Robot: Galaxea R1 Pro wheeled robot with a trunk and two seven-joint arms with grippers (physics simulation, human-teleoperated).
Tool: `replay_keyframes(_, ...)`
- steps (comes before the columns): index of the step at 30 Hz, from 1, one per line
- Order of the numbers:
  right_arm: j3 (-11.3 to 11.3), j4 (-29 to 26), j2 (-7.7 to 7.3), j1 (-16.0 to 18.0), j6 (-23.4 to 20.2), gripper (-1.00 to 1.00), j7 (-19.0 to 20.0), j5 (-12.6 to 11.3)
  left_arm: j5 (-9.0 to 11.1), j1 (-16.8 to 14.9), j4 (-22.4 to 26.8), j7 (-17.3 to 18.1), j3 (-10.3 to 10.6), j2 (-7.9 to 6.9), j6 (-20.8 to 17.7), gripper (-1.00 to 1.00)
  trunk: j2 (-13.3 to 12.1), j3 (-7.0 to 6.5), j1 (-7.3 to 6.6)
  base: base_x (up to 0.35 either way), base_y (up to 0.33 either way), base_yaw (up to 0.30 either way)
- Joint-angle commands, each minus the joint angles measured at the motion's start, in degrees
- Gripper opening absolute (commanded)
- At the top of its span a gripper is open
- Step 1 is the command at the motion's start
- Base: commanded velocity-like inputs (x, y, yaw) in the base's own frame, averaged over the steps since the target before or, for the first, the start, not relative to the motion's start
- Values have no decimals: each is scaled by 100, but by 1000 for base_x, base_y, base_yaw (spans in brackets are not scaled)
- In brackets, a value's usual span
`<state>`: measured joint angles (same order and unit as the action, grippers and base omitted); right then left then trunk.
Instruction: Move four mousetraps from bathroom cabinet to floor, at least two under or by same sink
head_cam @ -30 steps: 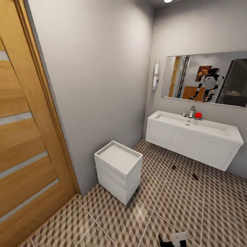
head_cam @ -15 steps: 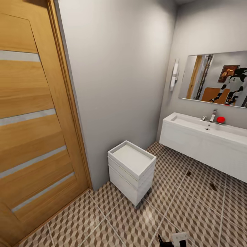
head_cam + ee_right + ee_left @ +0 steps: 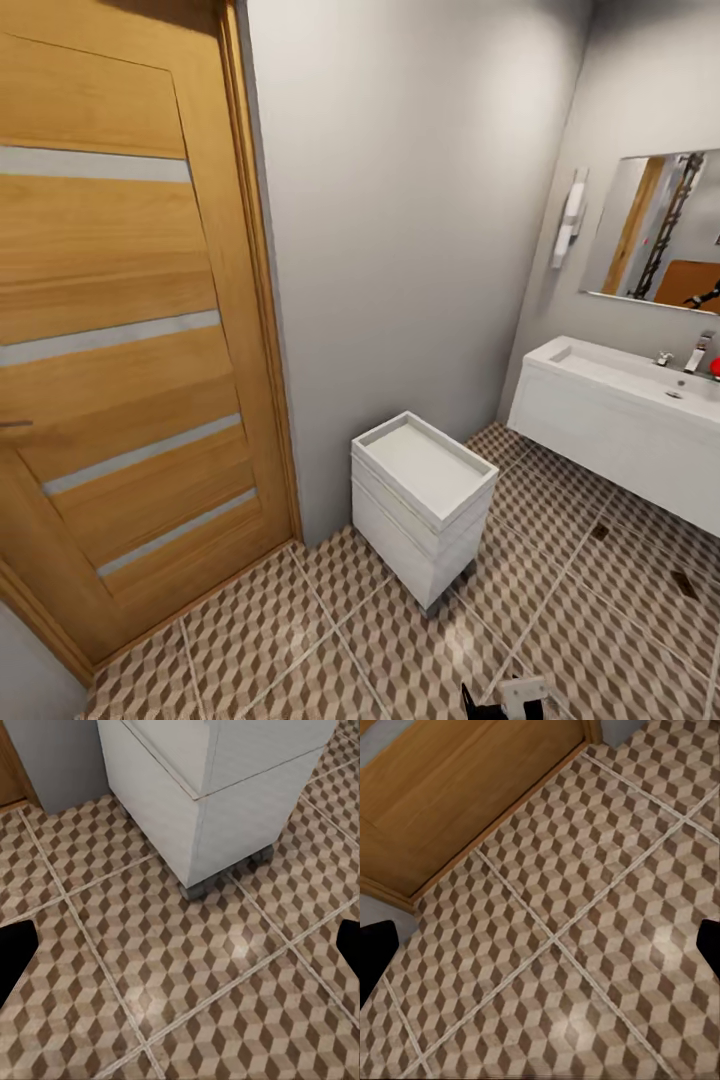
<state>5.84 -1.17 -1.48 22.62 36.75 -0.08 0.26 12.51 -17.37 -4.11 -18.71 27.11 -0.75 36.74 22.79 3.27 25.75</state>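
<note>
Two small brown mousetraps (image 3: pixel 599 532) lie on the cube-pattern tiled bathroom floor (image 3: pixel 400 640), under the white wall-hung sink (image 3: pixel 620 420). Left hand (image 3: pixel 540 945) & right hand (image 3: pixel 180 945): fingers spread wide, nothing held.

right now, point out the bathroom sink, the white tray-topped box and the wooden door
bathroom sink (image 3: pixel 600 425): head view, on its white front
white tray-topped box (image 3: pixel 425 468): head view, on its recessed top
wooden door (image 3: pixel 120 370): head view, on its middle panel

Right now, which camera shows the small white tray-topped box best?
The head view: the whole white tray-topped box stands on the bathroom floor beside the wall. The right wrist view catches just its lower body and feet; the left wrist view has floor and door.
</note>
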Motion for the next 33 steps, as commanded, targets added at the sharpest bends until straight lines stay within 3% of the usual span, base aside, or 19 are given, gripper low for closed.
replay_keyframes(1, 23, 3, -2, 4, 17, 100, -1, 1, 38, -10, -20, -9, 49, 5, 27, 100, 13, 13, 4, 0, 0, 286)
replay_keyframes(33, 23, 2, -1, -1, 16, 100, -1, 1, 37, -6, -20, -10, 49, 5, 27, 100, 13, 26, 4, 0, 0, 270)
